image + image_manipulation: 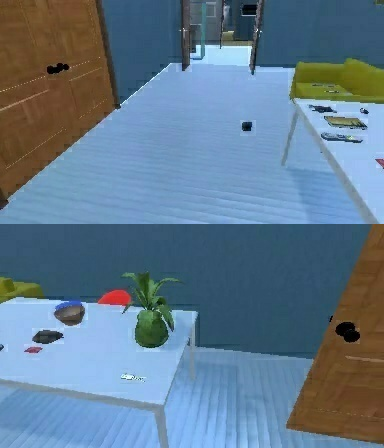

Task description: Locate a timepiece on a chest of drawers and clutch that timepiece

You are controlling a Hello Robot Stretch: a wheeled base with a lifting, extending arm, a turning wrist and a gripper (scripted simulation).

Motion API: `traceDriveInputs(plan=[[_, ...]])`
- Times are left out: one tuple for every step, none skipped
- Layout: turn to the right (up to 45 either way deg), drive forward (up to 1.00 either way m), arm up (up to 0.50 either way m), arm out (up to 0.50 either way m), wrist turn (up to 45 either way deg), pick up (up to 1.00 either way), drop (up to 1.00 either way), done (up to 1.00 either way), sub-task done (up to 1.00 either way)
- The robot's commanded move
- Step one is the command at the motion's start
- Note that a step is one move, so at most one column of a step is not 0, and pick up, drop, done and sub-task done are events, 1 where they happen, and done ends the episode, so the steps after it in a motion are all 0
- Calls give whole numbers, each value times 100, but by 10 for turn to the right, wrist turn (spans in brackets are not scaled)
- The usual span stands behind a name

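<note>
Closest to me, in the arm side view, a white table (100, 364) stands on the pale plank floor (170, 150). A small white thing (132, 377) lies near the table's front edge. Farther back on the top lie a small reddish scrap (33, 350) and a dark flat thing (47, 336). Behind them sits a dark bowl (70, 312) with a blue rim. A leafy plant in a round green pot (151, 324) stands near the table's far corner, with a red rounded shape (115, 297) just behind it. At that view's right a wooden door (345, 354) leans in, bearing dark knobs (345, 329). A plain blue wall (260, 274) closes off the back.

Looking ahead, more small things lie on the table at the forward view's right: a pale bar-shaped thing (342, 137), then a yellowish flat thing (344, 121), then a dark sprawled thing (322, 108). All are too small to name. On the left stands a wooden panel (50, 100). Out on the bare floor sits a small dark object (246, 126), well apart from the table. Beyond the table is a yellow seat (335, 78). Farthest off, an open doorway (220, 35) gives onto another room.

Where the timepiece is I cannot tell, and of the gripper I cannot tell how it stands.
</note>
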Motion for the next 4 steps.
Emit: traceDriveInputs(plan=[[0,100,0,0,0,0,0,0,0],[30,0,0,0,0,0,0,0,0],[0,100,0,0,0,0,0,0,0],[30,0,0,0,0,0,0,0,0]])
